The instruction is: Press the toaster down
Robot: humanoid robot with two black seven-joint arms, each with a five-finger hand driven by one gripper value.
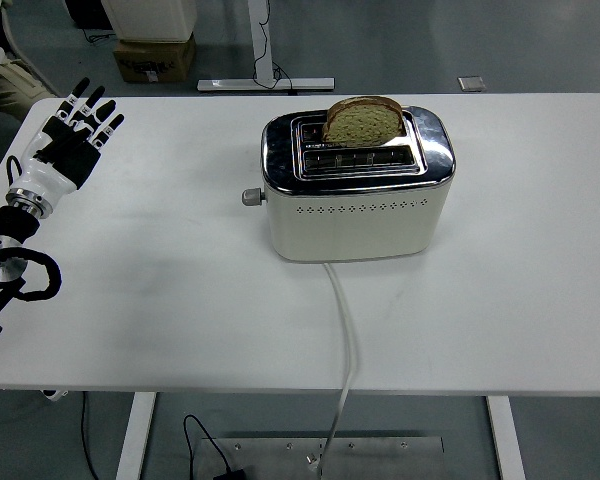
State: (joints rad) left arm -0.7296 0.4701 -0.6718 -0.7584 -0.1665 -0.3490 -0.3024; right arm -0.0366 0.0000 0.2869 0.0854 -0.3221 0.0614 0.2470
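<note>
A cream toaster [358, 205] with a chrome top stands in the middle of the white table [160, 290]. A slice of brown bread [363, 120] sticks up out of its far slot. The toaster's lever knob [250, 197] juts from its left end, in the raised position. My left hand [73, 135] hovers over the table's far left, well away from the toaster, with fingers spread and holding nothing. The right arm is out of sight.
The toaster's white cord [345, 330] runs from its front over the table's near edge to the floor. A cardboard box [152, 58] and a desk leg base [266, 84] stand on the floor beyond the table.
</note>
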